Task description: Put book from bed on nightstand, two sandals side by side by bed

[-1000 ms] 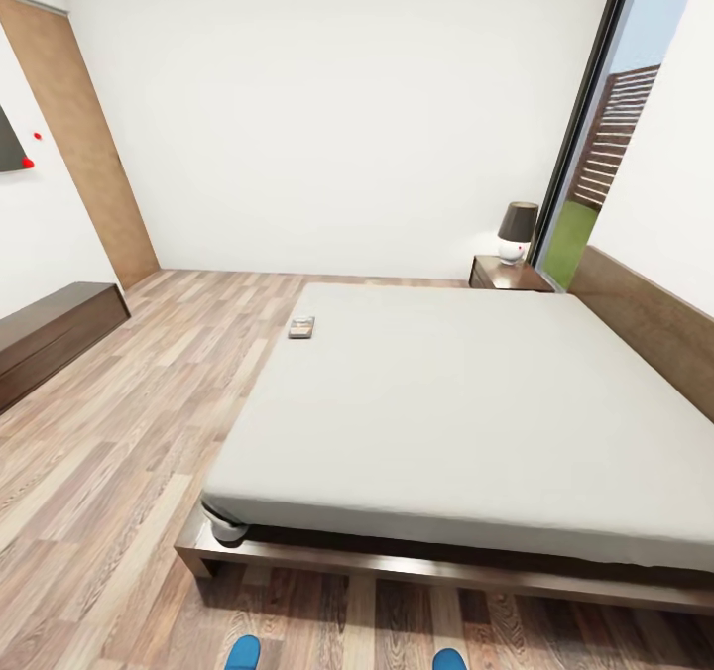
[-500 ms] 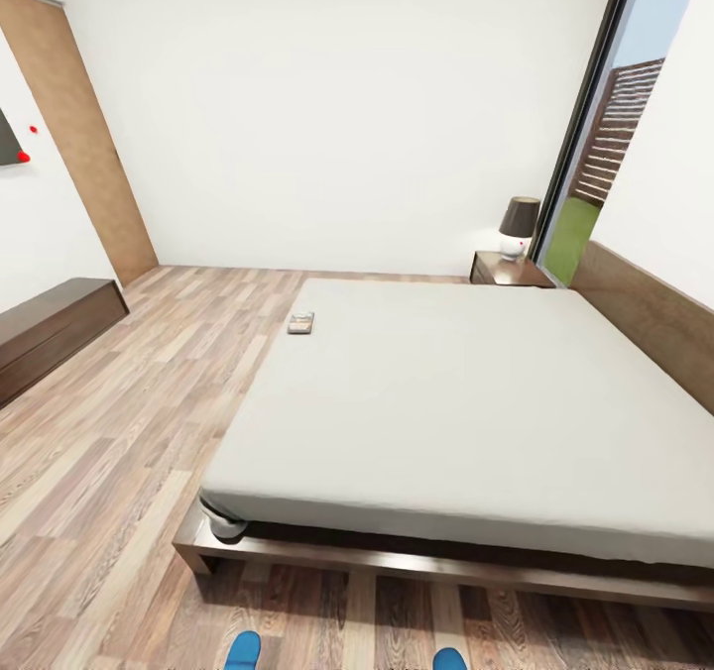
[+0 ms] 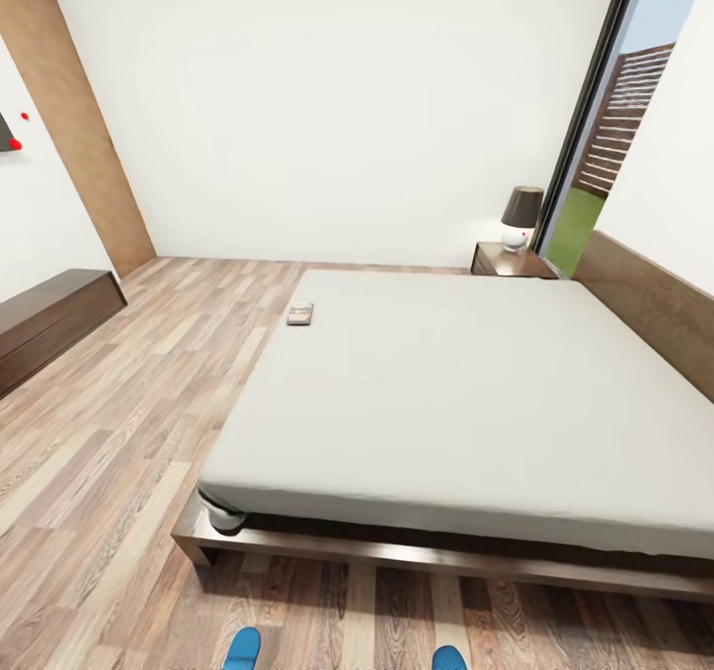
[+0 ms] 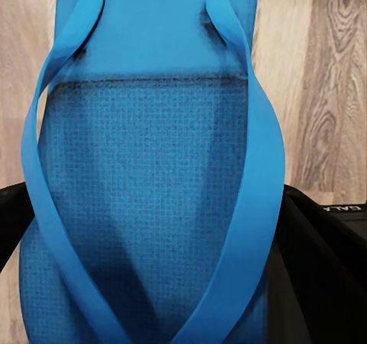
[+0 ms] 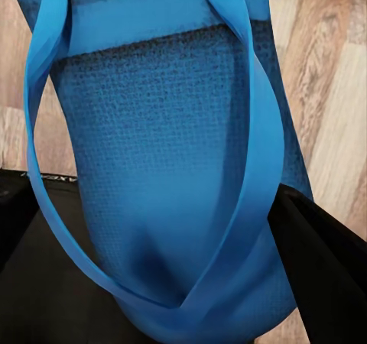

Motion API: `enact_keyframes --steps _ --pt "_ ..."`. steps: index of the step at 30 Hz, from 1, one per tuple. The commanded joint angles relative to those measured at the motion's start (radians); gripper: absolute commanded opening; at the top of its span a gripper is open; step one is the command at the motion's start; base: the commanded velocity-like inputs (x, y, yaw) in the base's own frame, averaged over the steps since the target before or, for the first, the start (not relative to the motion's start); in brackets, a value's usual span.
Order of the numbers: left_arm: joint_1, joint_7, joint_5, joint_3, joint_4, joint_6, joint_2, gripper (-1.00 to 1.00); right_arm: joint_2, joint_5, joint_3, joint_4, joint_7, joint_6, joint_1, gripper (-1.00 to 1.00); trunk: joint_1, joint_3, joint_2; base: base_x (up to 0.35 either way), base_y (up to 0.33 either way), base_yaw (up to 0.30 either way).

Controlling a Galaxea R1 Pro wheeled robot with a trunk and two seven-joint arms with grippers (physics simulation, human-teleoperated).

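Observation:
The book (image 3: pixel 300 313) lies flat near the left edge of the bed (image 3: pixel 466 392), toward its far end. The nightstand (image 3: pixel 508 260) with its black-shaded lamp (image 3: pixel 520 217) stands at the bed's far corner by the window. The blue tips of the two sandals (image 3: pixel 242 647) (image 3: pixel 448 658) poke into the head view's bottom edge, above the floor before the bed's near side. In the left wrist view, one sandal (image 4: pixel 145 176) sits between the black fingers of my left gripper (image 4: pixel 164 283). The right wrist view has the other sandal (image 5: pixel 168 153) clamped in my right gripper (image 5: pixel 164 283).
A long low dark brown cabinet (image 3: pixel 45 318) runs along the left wall. A wood-panelled door (image 3: pixel 84 145) stands at the far left. Wood floor (image 3: pixel 129 422) lies open between cabinet and bed. A tall glass window (image 3: pixel 595 165) and the headboard (image 3: pixel 650 303) border the bed's right side.
The whole head view has shifted a little, so the bed, book and nightstand sit slightly higher in the picture. Both sandal tips stay at the bottom edge.

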Motion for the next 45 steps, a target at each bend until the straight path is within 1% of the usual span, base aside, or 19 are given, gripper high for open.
enact_keyframes --steps 1,7,10,12,13,16,19,26,34,40,45 --pt "-0.002 -0.002 0.01 -0.007 0.0 -0.006 0.001 -1.0 0.001 0.009 -0.008 -0.006 0.005 0.002 -0.003 -1.0 0.004 -0.006 -0.008 0.0 0.0 0.0" --pt "-0.008 0.008 0.01 -0.007 -0.002 -0.01 0.0 -1.0 0.003 0.011 -0.006 -0.012 0.009 0.005 -0.02 -1.0 0.027 -0.035 -0.05 0.0 0.0 0.0" --pt "-0.033 0.027 0.008 -0.007 -0.002 -0.002 -0.001 -1.0 0.004 0.016 -0.005 -0.014 0.009 0.006 -0.039 -1.0 0.038 -0.049 -0.071 0.0 0.0 0.0" --pt "-0.052 0.035 0.007 -0.007 -0.001 0.005 -0.002 -1.0 0.004 0.032 -0.004 -0.014 0.01 0.007 -0.058 -1.0 0.046 -0.058 -0.085 0.0 0.0 0.0" --pt "-0.06 0.039 0.008 -0.008 -0.001 0.008 -0.004 -1.0 0.004 0.051 -0.004 -0.014 0.01 0.007 -0.067 -1.0 0.05 -0.063 -0.092 0.0 0.0 0.0" --pt "-0.069 0.043 0.007 -0.008 -0.002 0.009 -0.006 -1.0 0.004 0.079 -0.005 -0.013 0.007 0.007 -0.077 -1.0 0.061 -0.078 -0.113 0.0 0.0 0.0" --pt "-0.08 0.043 0.007 -0.009 -0.003 0.01 -0.007 -1.0 0.002 0.09 -0.006 -0.014 0.008 0.006 -0.081 -1.0 0.073 -0.092 -0.134 0.0 0.0 0.0" --pt "-0.098 0.043 0.007 -0.008 0.0 -0.001 -0.003 -1.0 0.0 0.095 -0.008 -0.014 0.006 0.005 -0.083 -1.0 0.1 -0.125 -0.183 0.0 0.0 0.0" --pt "-0.101 0.041 0.007 -0.008 0.001 -0.011 -0.001 -1.0 -0.002 0.094 -0.009 -0.014 0.004 -0.002 -0.084 -1.0 0.13 -0.163 -0.239 0.0 0.0 0.0" --pt "-0.101 0.04 0.006 -0.008 0.003 -0.039 -0.001 -1.0 -0.003 0.093 -0.01 -0.015 0.004 -0.004 -0.084 -1.0 0.153 -0.192 -0.281 0.0 0.0 0.0" --pt "-0.101 0.04 0.007 -0.008 0.003 -0.046 -0.001 -1.0 -0.003 0.092 -0.01 -0.015 0.004 -0.005 -0.084 -1.0 0.173 -0.216 -0.316 0.0 0.0 0.0"
